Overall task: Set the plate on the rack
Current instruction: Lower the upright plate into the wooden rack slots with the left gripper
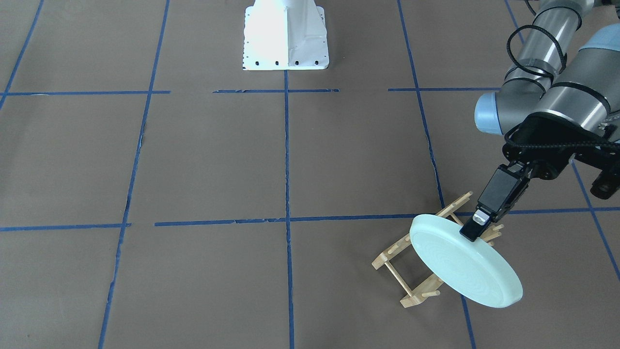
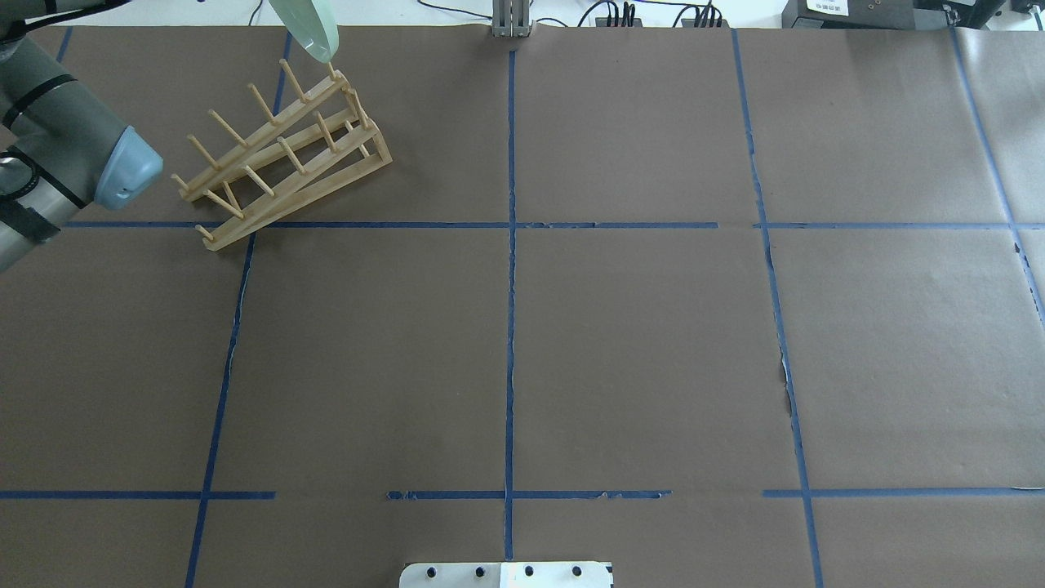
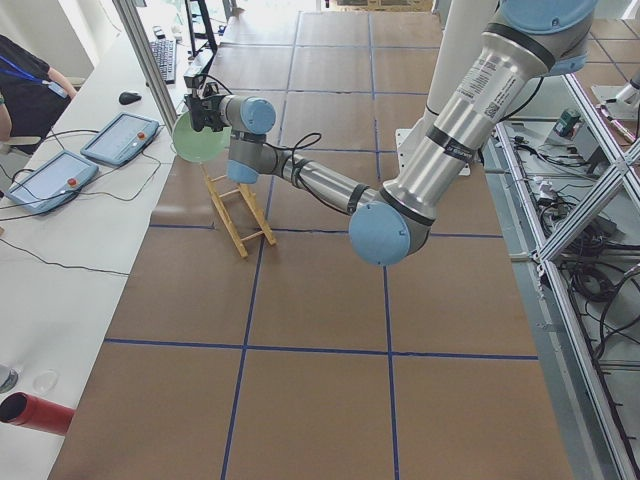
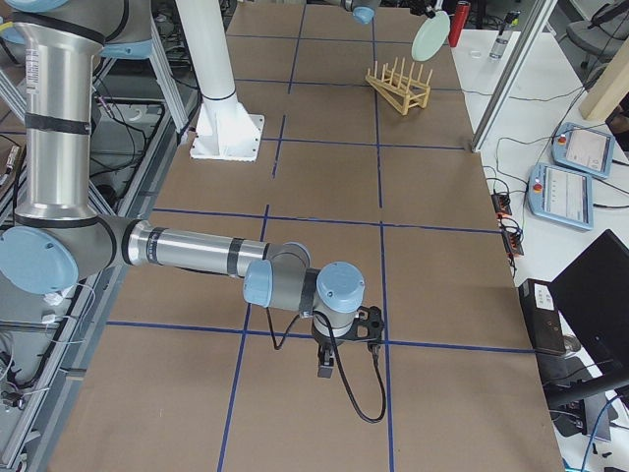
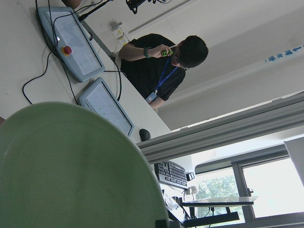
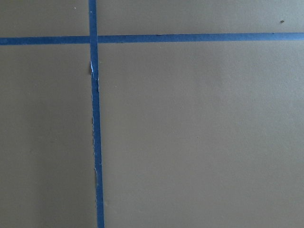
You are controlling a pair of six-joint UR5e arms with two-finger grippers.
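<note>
Clamping on the rim of the plate (image 1: 465, 266), your left gripper (image 1: 477, 228) is pinching it with both fingers closed on the upper edge (the front view is showing this best). You are holding the plate tilted in the air over the rack (image 1: 417, 299), above the rack's end nearest the operators' side, and it is not sitting between any pegs.

In the overhead view the plate (image 2: 310, 28) is showing only as a sliver at the top edge. Its low point is hanging just beside the tip of the last peg of the rack (image 2: 282, 159); touching or not, cannot tell.

The rack is lying on the table (image 1: 218, 160), skewed to the blue tape (image 1: 286, 160) lines, pegs pointing up. The left side view is agreeing: plate (image 3: 197, 140) above rack (image 3: 240, 210), left gripper (image 3: 207, 105) gripping at its top. The left wrist camera is showing the plate (image 5: 71, 166) filling its lower left.

Your right gripper (image 4: 326, 366) is hanging low over the table, well apart from the rack (image 4: 398, 87) and plate (image 4: 430, 36). It is showing only in the right side view, so fingers apart or together, cannot tell. Its wrist camera is seeing only brown paper and crossing blue tape (image 6: 94, 118).
</note>
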